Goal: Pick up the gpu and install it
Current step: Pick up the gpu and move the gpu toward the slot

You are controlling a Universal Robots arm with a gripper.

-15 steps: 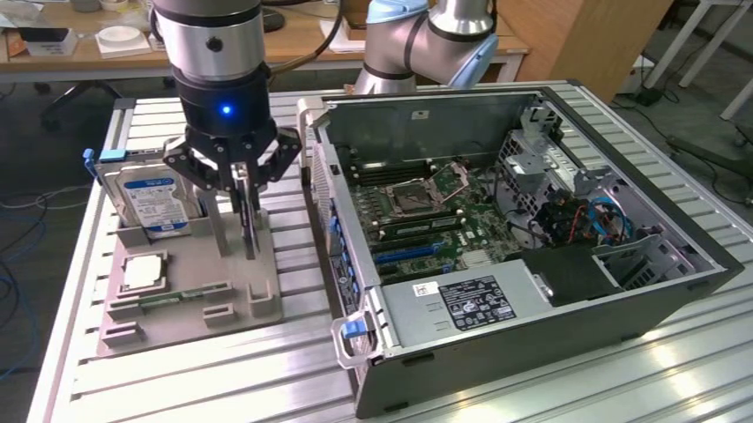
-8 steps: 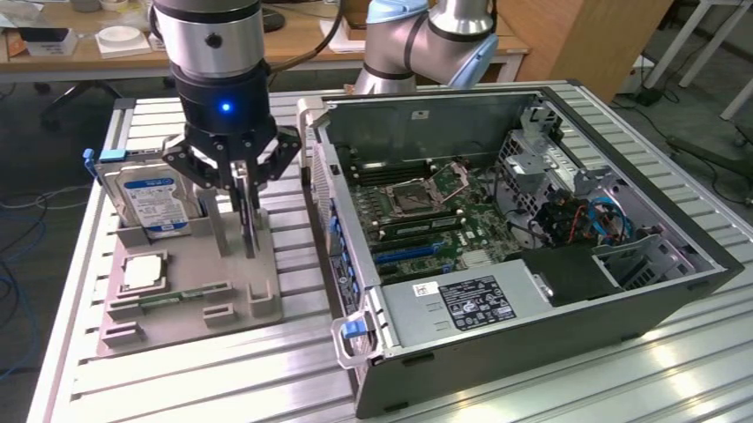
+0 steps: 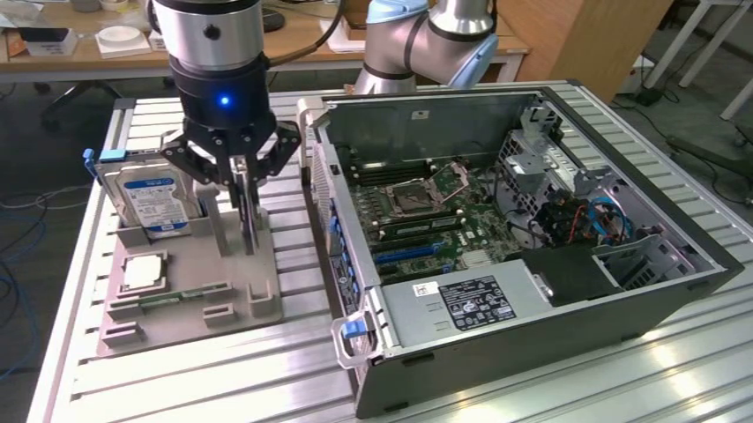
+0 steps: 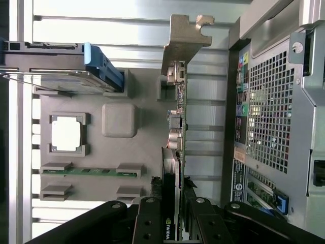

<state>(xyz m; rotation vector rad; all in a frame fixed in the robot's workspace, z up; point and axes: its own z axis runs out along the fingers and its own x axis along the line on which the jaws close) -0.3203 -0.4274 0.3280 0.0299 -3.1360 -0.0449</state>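
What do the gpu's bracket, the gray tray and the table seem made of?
Bracket of the gpu: thin sheet metal, dull sheen, bent tab at its end. Tray: probably plastic, matte gray, with blocky moulded pockets and no glare. Table: likely aluminium, silvery slotted profiles that reflect the light.

The silver-and-black cylindrical wrist point(image 3: 212, 44) points down toward six o'clock; its black two-finger gripper point(image 3: 242, 181) pinches the thin dark gpu point(image 3: 247, 225).
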